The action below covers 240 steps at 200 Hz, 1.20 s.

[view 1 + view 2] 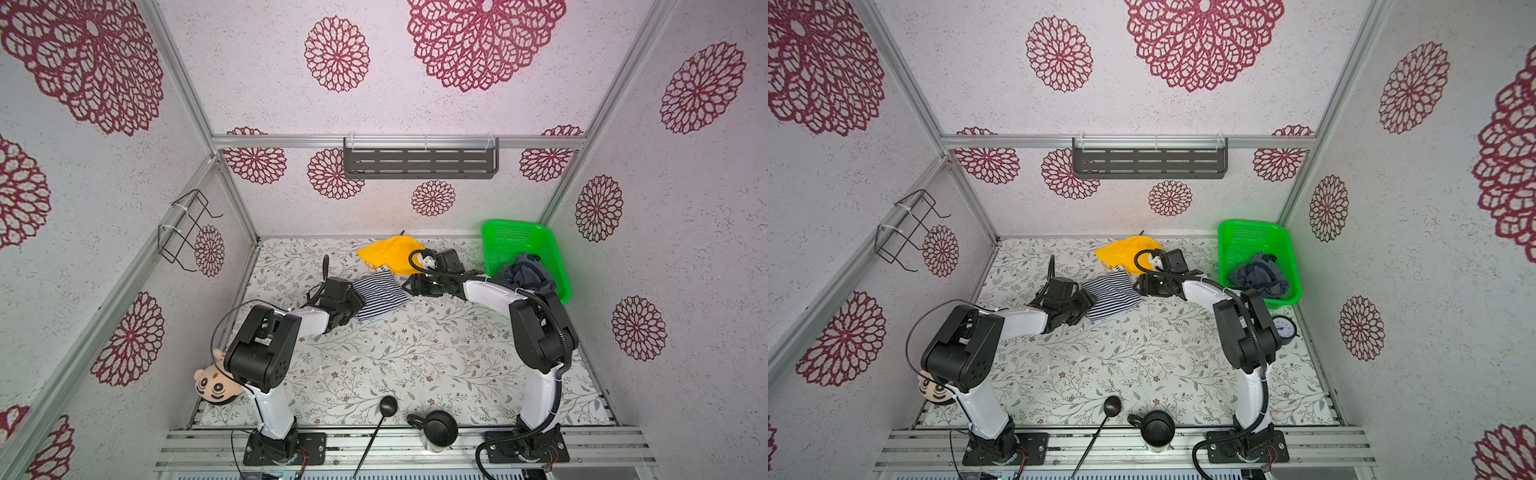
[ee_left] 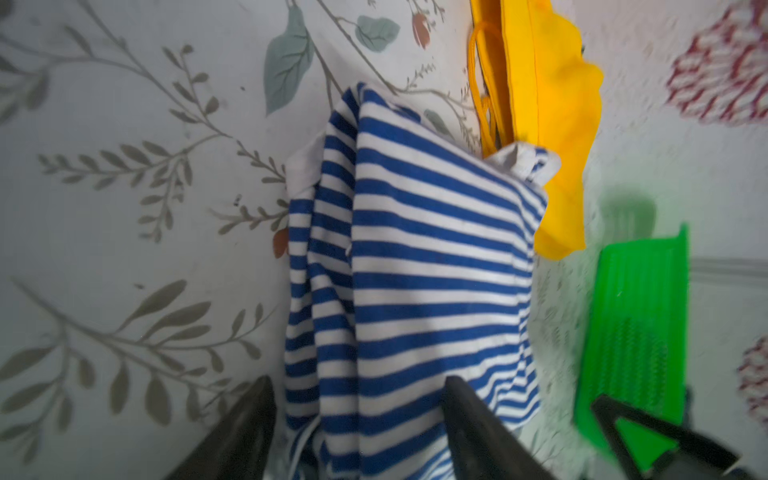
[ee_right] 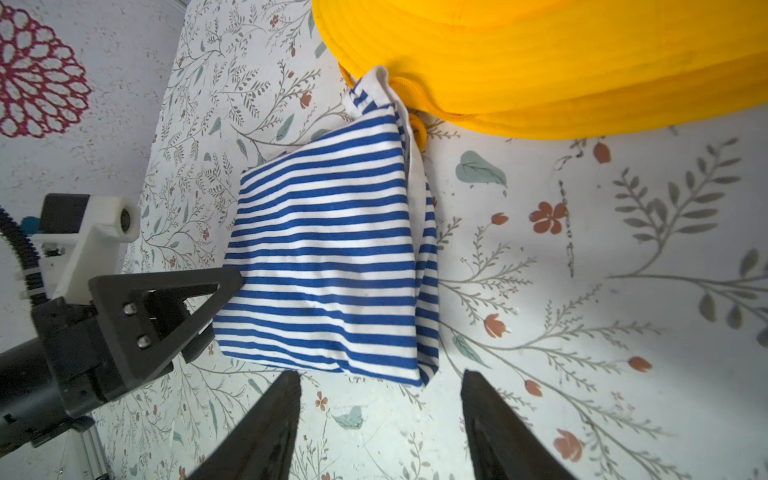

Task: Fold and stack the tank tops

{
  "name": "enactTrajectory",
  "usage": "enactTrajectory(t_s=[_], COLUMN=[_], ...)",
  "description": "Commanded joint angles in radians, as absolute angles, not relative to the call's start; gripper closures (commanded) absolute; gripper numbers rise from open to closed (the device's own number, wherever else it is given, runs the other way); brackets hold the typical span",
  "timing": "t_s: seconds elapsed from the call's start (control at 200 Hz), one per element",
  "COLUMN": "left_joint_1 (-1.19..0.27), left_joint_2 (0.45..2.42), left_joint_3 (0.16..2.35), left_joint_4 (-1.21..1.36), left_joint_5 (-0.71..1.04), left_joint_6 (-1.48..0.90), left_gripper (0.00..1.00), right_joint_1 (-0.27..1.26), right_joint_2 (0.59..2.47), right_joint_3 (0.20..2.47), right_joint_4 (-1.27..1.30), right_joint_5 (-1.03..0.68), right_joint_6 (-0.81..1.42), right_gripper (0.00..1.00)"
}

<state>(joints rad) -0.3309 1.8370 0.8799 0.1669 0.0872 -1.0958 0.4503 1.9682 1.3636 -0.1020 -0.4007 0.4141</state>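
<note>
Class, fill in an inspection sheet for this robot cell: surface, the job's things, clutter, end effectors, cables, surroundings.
Surface: floral table cover, lying flat.
Job's things: striped tank top folded mid-table; blue-grey top bunched in the green basket.
Clutter: yellow hat against the striped tank top's strap; doll, ladle, lidded jug and clock at the edges.
End effectors: left end effector open, fingers astride the striped tank top's edge; right end effector open, empty, just short of it.
Cables: black hose along the right arm; thin wire looping by the left arm.
Surroundings: flower-print walls, grey shelf, wire rack.
</note>
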Motion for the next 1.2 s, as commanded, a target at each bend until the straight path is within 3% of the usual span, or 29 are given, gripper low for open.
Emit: enactTrajectory(t_s=[0.0, 0.14, 0.245, 0.706, 1.196], left_joint_1=[-0.336, -0.323, -0.283, 0.010, 0.255], left_joint_2=[1.861, 1.848, 1.839, 1.828, 2.163], left_joint_3=[0.890, 0.928, 0.980, 1.275, 1.708], left_joint_4=[0.157, 0.104, 0.040, -0.427, -0.750], left_joint_5=[0.044, 0.012, 0.027, 0.123, 0.169], left_joint_6=[-1.127, -1.084, -1.022, -0.583, -0.202], left_gripper=[0.57, 0.86, 1.00, 1.00, 1.00], right_joint_1=[0.449, 0.448, 0.445, 0.420, 0.398], right_joint_2=[1.902, 1.868, 1.836, 1.696, 1.553], right_joint_3=[1.352, 1.329, 1.316, 1.243, 1.149], right_joint_4=[-0.096, -0.098, -0.113, -0.204, -0.234], right_joint_5=[-0.390, -0.378, -0.367, -0.293, -0.261], right_joint_6=[0.395, 0.387, 0.373, 0.293, 0.242], right_gripper=[0.35, 0.35, 0.35, 0.36, 0.36])
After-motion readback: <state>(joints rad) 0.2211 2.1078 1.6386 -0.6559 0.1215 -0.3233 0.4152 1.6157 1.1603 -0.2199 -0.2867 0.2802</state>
